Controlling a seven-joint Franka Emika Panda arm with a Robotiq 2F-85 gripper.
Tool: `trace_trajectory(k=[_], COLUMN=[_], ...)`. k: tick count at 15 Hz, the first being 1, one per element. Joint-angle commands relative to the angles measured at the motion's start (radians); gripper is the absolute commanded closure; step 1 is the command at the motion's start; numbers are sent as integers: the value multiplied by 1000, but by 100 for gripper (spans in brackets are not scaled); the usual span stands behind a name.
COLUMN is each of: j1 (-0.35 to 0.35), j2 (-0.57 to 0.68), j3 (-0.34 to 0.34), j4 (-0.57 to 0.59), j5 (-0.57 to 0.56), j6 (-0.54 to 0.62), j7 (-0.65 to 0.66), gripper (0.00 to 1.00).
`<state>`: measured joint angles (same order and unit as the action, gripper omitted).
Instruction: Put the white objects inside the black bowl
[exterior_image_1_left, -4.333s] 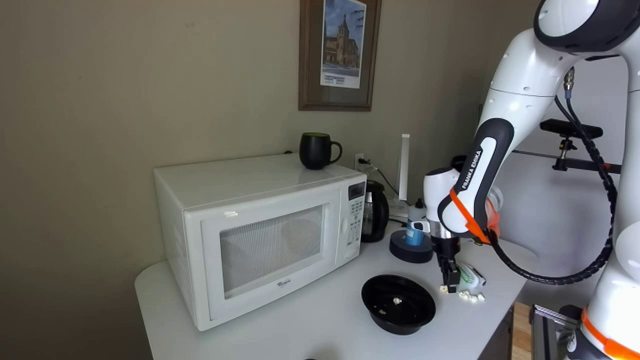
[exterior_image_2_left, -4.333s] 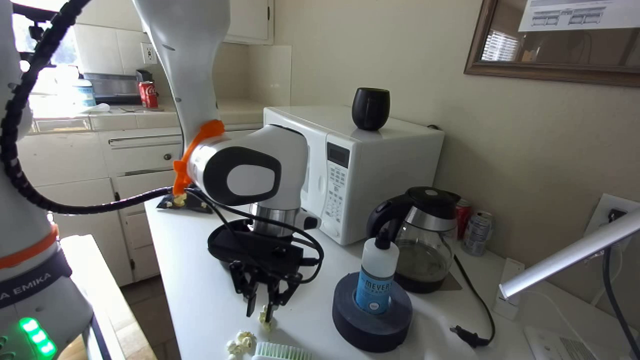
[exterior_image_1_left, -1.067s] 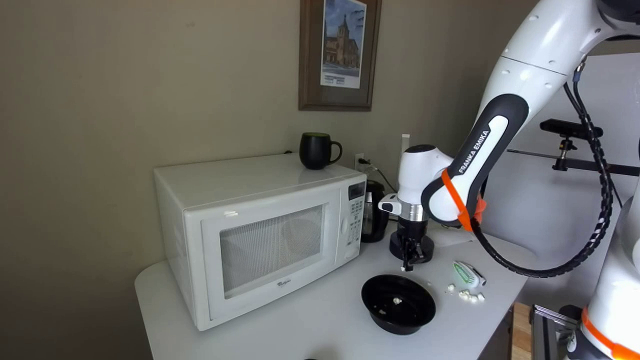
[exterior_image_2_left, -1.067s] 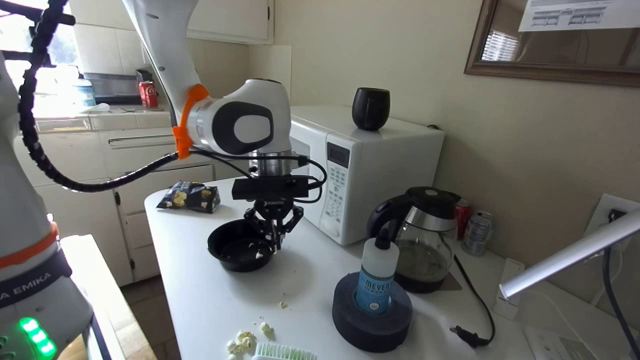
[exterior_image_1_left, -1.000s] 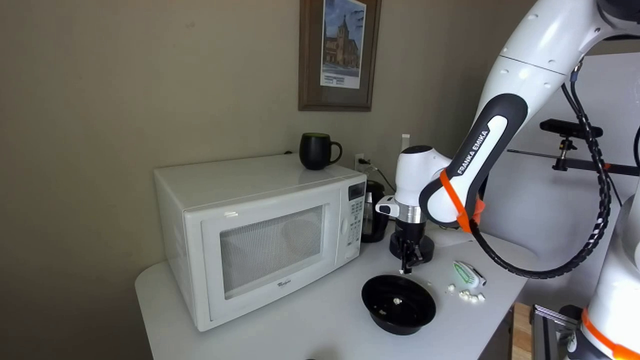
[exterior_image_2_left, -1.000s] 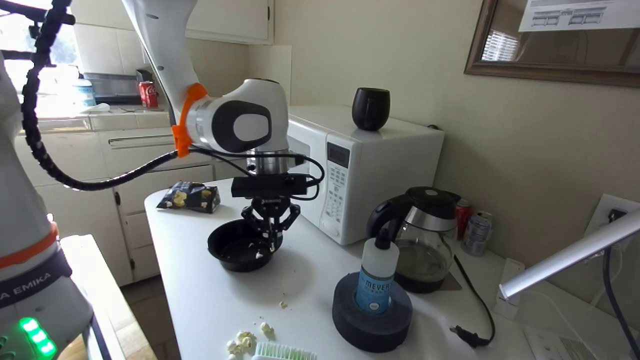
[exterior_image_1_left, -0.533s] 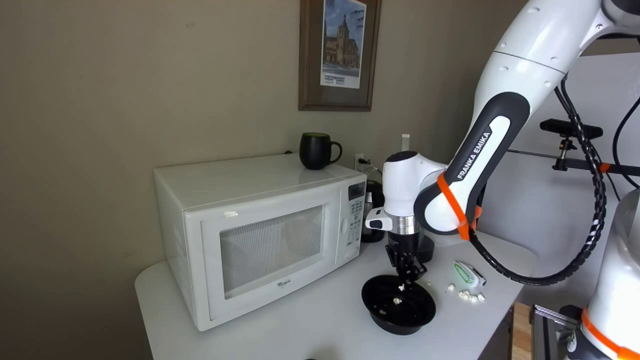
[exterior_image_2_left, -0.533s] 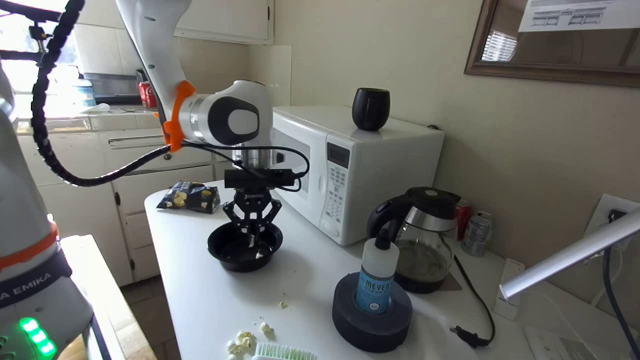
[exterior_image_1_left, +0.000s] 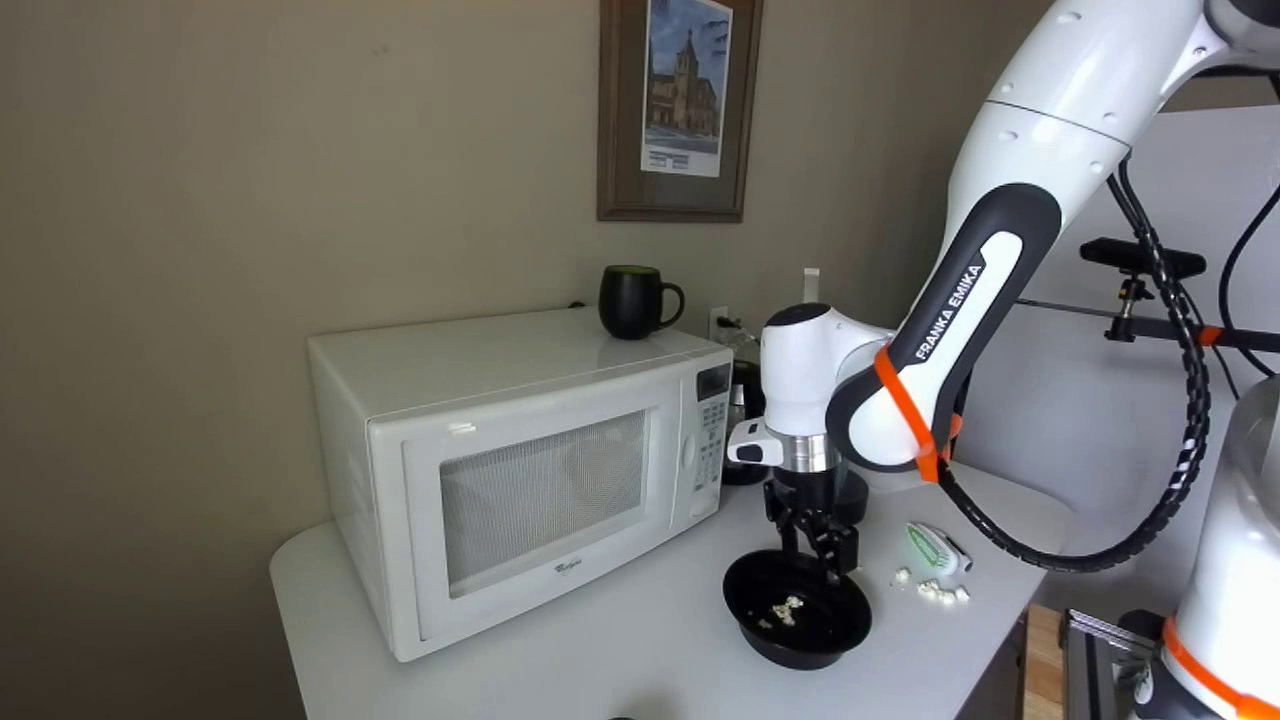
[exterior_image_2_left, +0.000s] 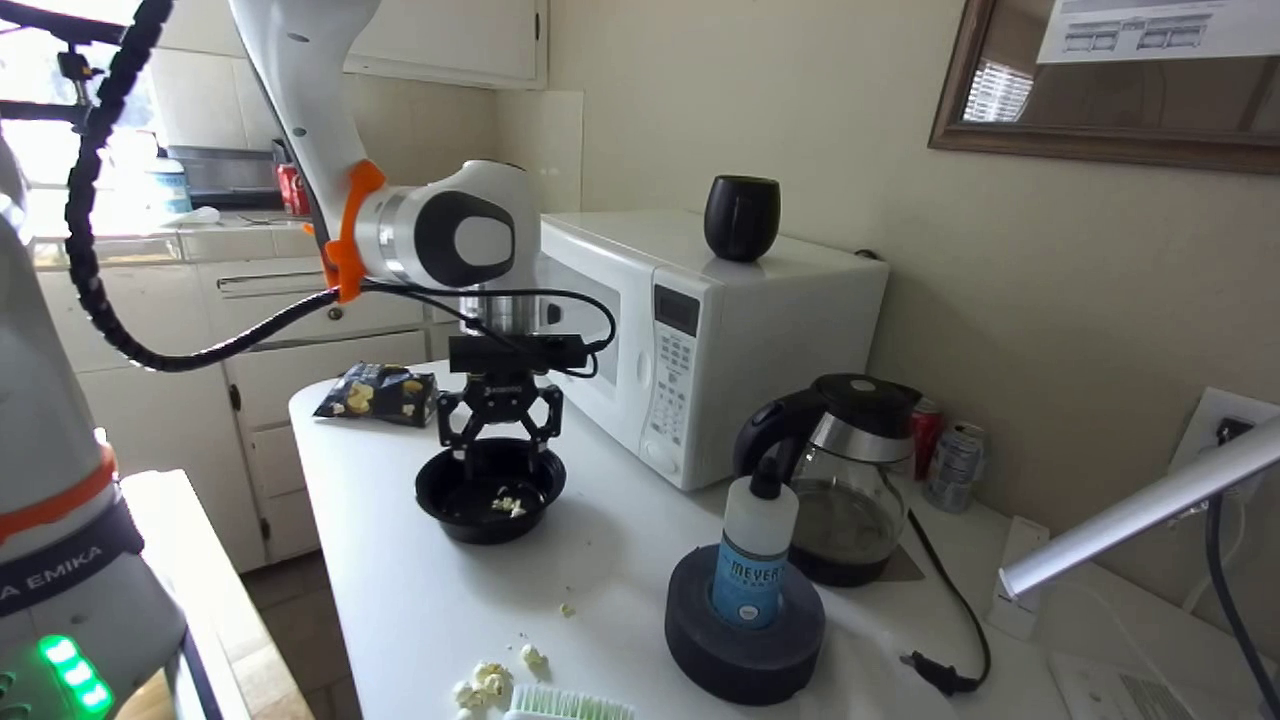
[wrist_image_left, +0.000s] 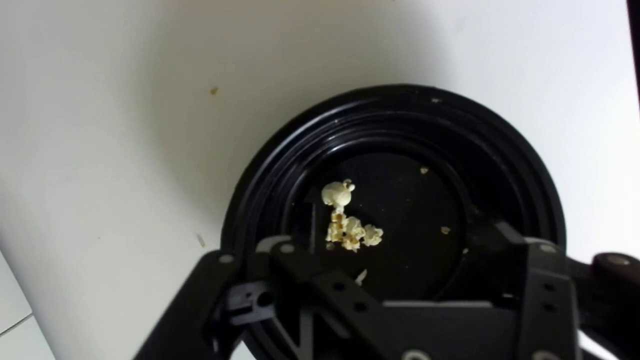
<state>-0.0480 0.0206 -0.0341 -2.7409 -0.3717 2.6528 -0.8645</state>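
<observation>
Beneath me the glossy, round black bowl (wrist_image_left: 400, 187) stands upright, off-white popcorn pieces (wrist_image_left: 353, 231) flecked with gold clumped on its floor, while in both exterior views I see more whitish pieces (exterior_image_2_left: 490, 679) lying on the table (exterior_image_2_left: 610, 545), apart from the bowl, several huddled and one near them.

The black bowl (wrist_image_left: 400, 195) takes the centre and right of the frame, white popcorn pieces (wrist_image_left: 352, 231) clustered on its floor left of middle, crumbs (wrist_image_left: 445, 230) to their right. The gripper (wrist_image_left: 392, 220) spans the bottom, jaws parted over the bowl. White tabletop (wrist_image_left: 100, 175) shows upper left.
</observation>
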Motion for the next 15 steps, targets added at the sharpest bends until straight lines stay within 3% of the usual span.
trace_trajectory(k=[1, 4, 5, 9, 12, 15], j1=[-31, -84, -108, -227, -275, -289], j2=[-71, -106, -142, -92, -22, 62], j3=[-35, -97, -124, -228, -288, -305], j4=[-43, -24, -50, -5, -5, -9], j5=[23, 109, 103, -7, 56, 147], j6=[42, 9, 8, -7, 66, 130], j7=[62, 27, 43, 147, 171, 192], gripper=[0, 0, 0, 0, 0, 0])
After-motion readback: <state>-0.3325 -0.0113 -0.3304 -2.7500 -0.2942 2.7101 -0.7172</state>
